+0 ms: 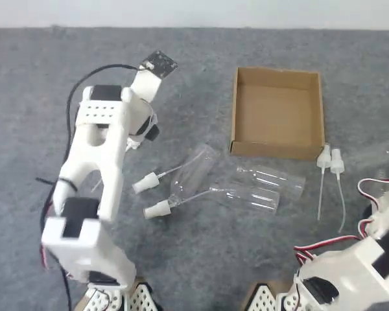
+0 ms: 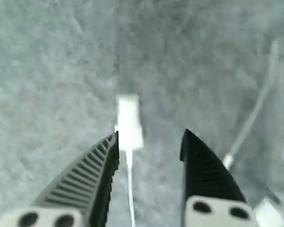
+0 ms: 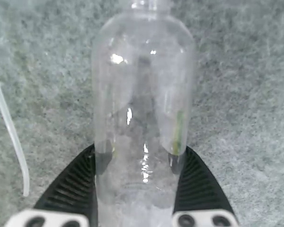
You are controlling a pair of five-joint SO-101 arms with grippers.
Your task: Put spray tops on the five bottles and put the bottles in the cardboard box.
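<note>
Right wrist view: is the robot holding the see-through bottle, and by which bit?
Yes. The right gripper holds the clear bottle by the sides of its wide body, far from the neck.

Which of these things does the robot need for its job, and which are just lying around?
For the job: brown cardboard box; clear plastic bottles, one gripped in the right tool; white spray tops with thin tubes, one at the tips of the open left tool.
Just lying about: the grey fuzzy table cover underneath.
</note>
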